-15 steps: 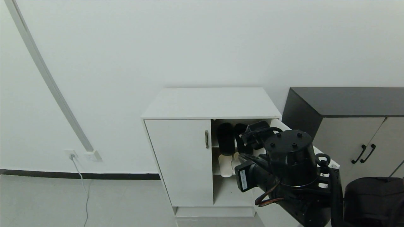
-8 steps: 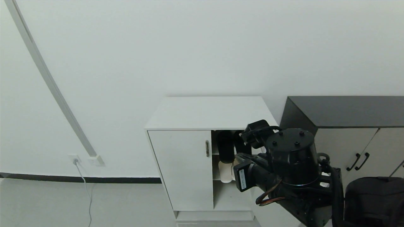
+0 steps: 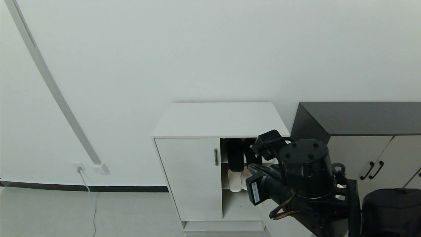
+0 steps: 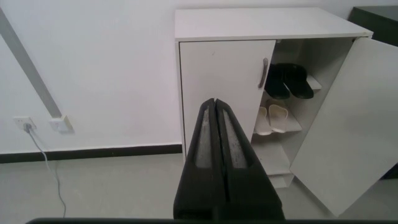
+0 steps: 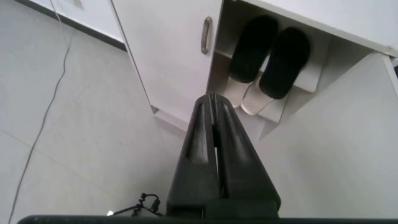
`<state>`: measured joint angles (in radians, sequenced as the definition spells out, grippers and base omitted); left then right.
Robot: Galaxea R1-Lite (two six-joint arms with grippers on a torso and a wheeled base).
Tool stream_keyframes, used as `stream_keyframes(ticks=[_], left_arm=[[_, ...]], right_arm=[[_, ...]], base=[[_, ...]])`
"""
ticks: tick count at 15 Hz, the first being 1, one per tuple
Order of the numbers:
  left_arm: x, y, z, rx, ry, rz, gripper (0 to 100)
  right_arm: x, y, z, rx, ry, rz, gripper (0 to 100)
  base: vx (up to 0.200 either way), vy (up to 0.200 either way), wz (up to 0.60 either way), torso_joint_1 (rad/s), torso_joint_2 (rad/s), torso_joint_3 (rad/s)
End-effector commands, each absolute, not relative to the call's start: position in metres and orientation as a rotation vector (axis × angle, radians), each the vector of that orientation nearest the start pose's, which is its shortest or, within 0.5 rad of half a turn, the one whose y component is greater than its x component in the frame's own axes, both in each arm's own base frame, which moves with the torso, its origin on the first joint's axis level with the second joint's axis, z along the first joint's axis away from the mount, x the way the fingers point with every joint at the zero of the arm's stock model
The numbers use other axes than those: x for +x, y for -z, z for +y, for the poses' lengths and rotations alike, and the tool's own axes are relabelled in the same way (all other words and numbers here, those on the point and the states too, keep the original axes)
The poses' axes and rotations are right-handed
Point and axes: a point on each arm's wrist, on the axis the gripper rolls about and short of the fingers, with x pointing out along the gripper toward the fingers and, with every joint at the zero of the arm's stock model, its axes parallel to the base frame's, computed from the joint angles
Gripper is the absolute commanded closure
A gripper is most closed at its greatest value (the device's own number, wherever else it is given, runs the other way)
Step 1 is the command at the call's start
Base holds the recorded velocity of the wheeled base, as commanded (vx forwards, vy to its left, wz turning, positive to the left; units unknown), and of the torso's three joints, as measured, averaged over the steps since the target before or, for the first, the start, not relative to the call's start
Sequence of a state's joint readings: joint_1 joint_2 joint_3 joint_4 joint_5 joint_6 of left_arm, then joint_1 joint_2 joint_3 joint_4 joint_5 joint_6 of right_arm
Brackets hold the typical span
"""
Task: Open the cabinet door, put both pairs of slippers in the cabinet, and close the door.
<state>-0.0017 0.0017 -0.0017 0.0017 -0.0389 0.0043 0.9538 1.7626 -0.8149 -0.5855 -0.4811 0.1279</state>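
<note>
The white cabinet (image 3: 217,119) stands against the wall with its left door (image 3: 189,177) closed and its right door (image 4: 348,124) swung open. A black pair of slippers (image 4: 290,80) lies on the upper shelf. A cream pair of slippers (image 4: 277,118) lies on the shelf below. Both pairs also show in the right wrist view: the black pair (image 5: 270,53) and part of the cream pair (image 5: 252,99). My right gripper (image 5: 211,96) is shut and empty, held in front of the open side. My left gripper (image 4: 214,102) is shut and empty, farther back, facing the closed door.
A dark-topped cabinet (image 3: 361,115) stands right beside the white one. The open door (image 5: 336,149) juts out into the floor space on the right. A wall socket with a hanging cable (image 3: 79,168) is at the left, above bare grey floor (image 3: 82,214).
The whole head view has shifted, so the cabinet sits lower in the picture: the camera moved. The slippers and the doors have stayed as they were.
</note>
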Motion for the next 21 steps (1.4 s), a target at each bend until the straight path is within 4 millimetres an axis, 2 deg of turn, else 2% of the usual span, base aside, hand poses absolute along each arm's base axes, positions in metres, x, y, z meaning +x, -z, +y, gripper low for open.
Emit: stream_keyframes(ticks=[1, 9, 15, 21], left_arm=[[-0.023, -0.076, -0.001, 0.005, 0.040, 0.003, 100], [-0.023, -0.076, -0.001, 0.005, 0.040, 0.003, 100], [-0.023, -0.076, -0.001, 0.006, 0.041, 0.003, 100], [-0.023, -0.076, -0.001, 0.005, 0.040, 0.003, 100]], right_arm=[[0.188, -0.161, 0.249, -0.123, -0.450, 0.305, 100], [0.195, -0.156, 0.250, -0.128, -0.429, 0.290, 100], [0.197, -0.155, 0.247, -0.137, -0.420, 0.281, 100], [0.201, -0.152, 0.243, -0.142, -0.404, 0.290, 100]], base=[[0.000, 0.000, 0.00, 0.000, 0.00, 0.000], [0.000, 0.000, -0.60, 0.001, 0.00, -0.001], [0.000, 0.000, 0.00, 0.000, 0.00, 0.000], [-0.200, 0.000, 0.00, 0.004, 0.00, 0.000]])
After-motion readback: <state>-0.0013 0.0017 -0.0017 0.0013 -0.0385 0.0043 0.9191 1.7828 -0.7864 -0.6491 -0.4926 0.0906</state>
